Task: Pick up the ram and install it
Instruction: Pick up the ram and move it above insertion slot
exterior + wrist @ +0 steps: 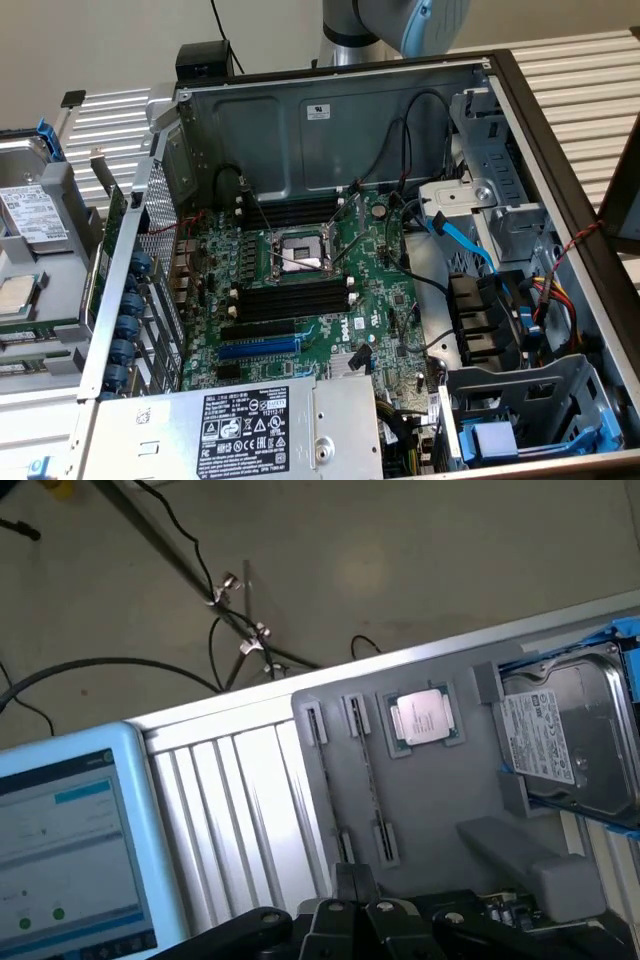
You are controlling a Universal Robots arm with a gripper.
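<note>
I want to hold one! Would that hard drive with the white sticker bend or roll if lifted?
The hard drive looks like a flat metal box, so probably stiff and heavy for its size, and unlikely to roll. Raised parts of the gray tray hug it, so a push may not budge it.

Ribbed metal desk (585, 75) under an open computer case (300, 130), a grey parts tray (440, 790) just beside the case.

We find the case (280, 130) open from above, with free room over the black memory slots (295, 298). On the exterior view's right, black cables (407, 150), a blue cable (462, 240) and the drive cage (490, 150) crowd in; the power supply (340, 430) walls the near edge.
</note>
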